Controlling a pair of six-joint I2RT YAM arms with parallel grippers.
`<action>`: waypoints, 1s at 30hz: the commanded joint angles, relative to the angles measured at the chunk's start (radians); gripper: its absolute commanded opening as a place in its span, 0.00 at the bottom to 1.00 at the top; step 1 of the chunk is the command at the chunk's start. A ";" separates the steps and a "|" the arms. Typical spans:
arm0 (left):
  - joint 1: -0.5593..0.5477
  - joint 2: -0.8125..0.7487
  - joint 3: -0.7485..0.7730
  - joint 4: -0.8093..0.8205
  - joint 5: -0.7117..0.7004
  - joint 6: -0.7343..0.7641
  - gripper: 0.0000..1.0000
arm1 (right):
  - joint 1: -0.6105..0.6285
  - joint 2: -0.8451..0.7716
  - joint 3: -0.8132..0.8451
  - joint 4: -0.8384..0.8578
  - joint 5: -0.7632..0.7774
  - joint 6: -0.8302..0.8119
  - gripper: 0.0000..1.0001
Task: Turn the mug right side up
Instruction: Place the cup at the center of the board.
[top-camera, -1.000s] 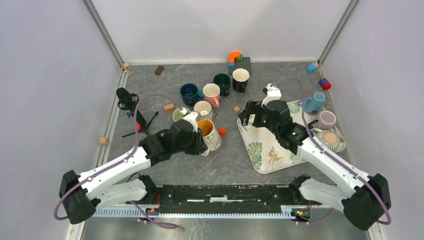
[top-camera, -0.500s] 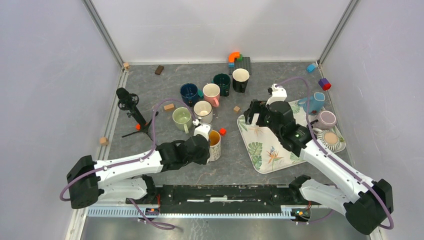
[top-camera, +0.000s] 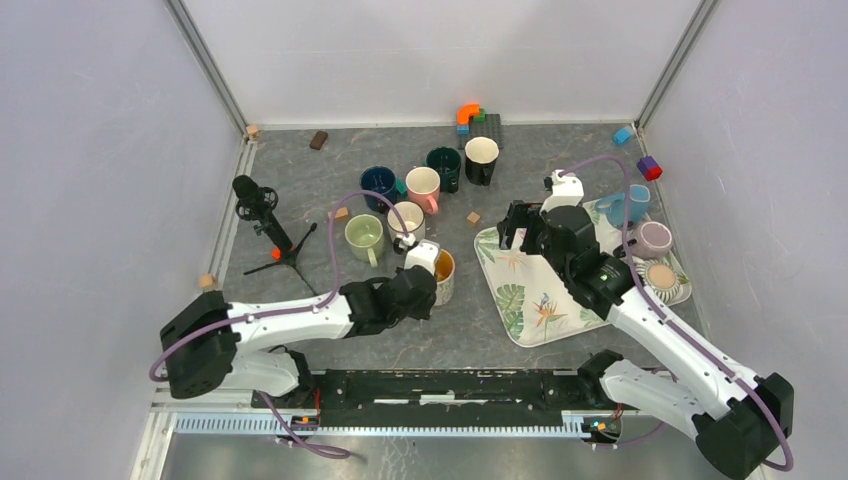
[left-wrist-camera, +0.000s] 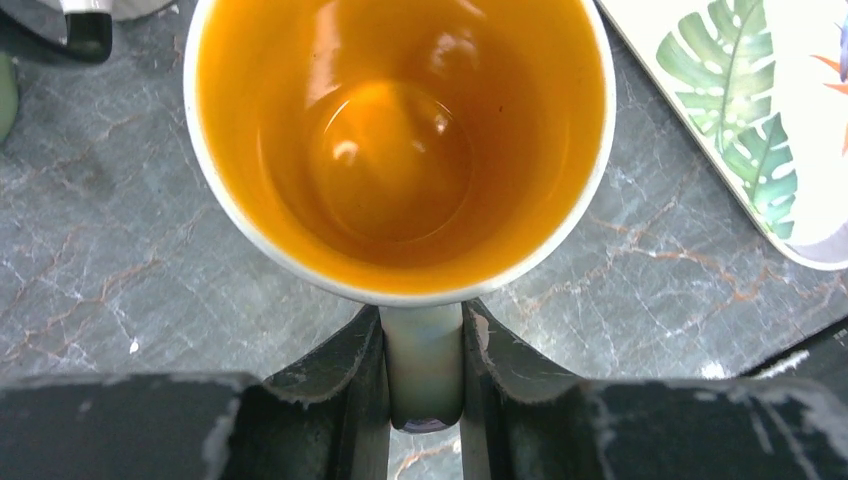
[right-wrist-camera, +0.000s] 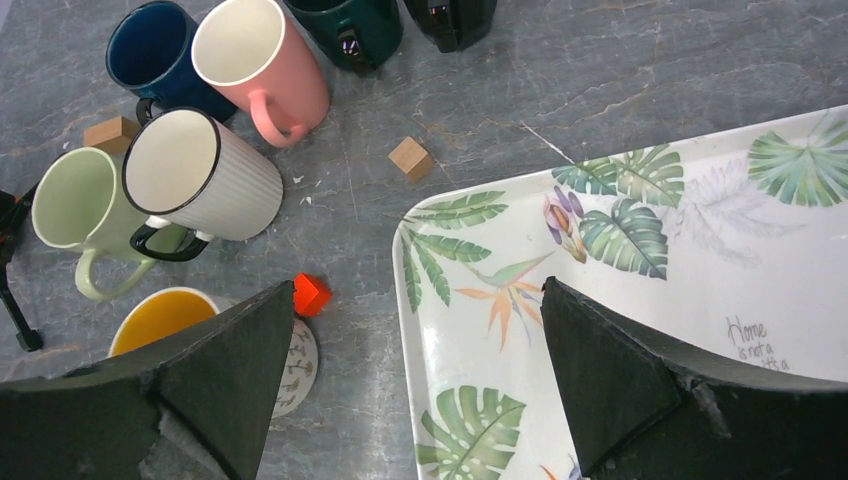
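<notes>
writing: script on the tray (right-wrist-camera: 620, 260) under the right pincer's right finger reads "Home is not a", the rest is cut off; nothing else is readable
left pincer (left-wrist-camera: 424, 335): closed on the mug's handle, one finger on each side
right pincer (right-wrist-camera: 415, 290): jaws wide, nothing between them, over the tray's left corner
ahead of right pincer: wooden cube (right-wrist-camera: 411, 158) on the table (right-wrist-camera: 640, 60); beyond it a dark green mug (right-wrist-camera: 350, 25) and a black mug (right-wrist-camera: 450, 15)
ahead-left of right pincer: pink mug (right-wrist-camera: 262, 60), dark blue mug (right-wrist-camera: 150, 50), white ribbed mug (right-wrist-camera: 205, 175), pale green mug (right-wrist-camera: 70, 200), all mouth up
by right pincer's left finger: red block (right-wrist-camera: 311, 294), just beside the mug
in the way: tray edge is near the mug on the right of the left pincer
mug (left-wrist-camera: 400, 150): directly in front of the left pincer, mouth facing up, handle toward the pincer
mug look: white rim and outside, glossy orange inside, leaf print on the side
</notes>
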 joint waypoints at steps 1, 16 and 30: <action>-0.005 0.090 0.087 0.056 -0.065 0.059 0.02 | -0.003 -0.020 0.048 0.032 0.026 -0.034 0.98; 0.083 0.233 0.168 0.092 0.004 0.119 0.02 | -0.003 0.020 0.113 0.026 0.032 -0.070 0.98; 0.144 0.265 0.168 0.122 0.084 0.123 0.04 | -0.004 -0.013 0.097 0.004 0.032 -0.106 0.98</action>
